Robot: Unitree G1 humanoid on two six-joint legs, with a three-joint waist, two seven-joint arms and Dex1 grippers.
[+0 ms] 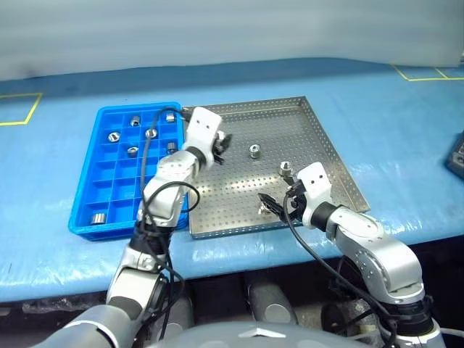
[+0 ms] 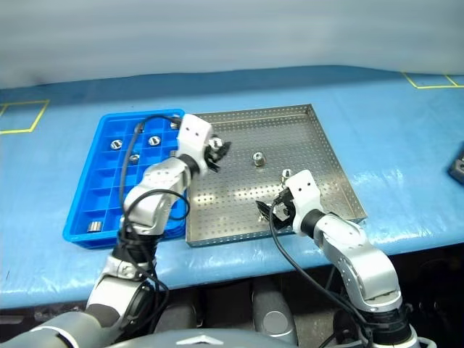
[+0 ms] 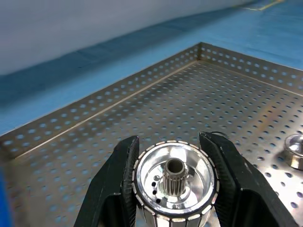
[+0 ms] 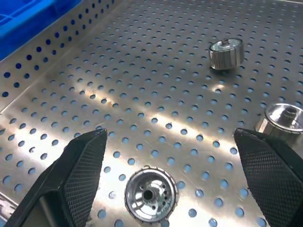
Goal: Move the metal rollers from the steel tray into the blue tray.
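My left gripper (image 1: 221,145) is shut on a metal roller (image 3: 174,182) and holds it above the far left part of the steel tray (image 1: 239,196), close to the blue tray (image 1: 85,212). My right gripper (image 1: 272,205) stands open low over the steel tray's near edge, and a roller (image 4: 150,194) lies on the tray between its fingers (image 4: 80,175). Two more rollers (image 1: 254,151) (image 1: 285,168) rest on the steel tray. Several rollers (image 1: 114,136) sit in the blue tray's compartments, most in the far rows and one (image 1: 98,217) near the front left corner.
Both trays lie side by side on a blue table cover (image 1: 391,109), near its front edge. A dark object (image 1: 457,156) sits at the far right. Yellow tape marks (image 1: 22,109) run along the cover at the left and back right.
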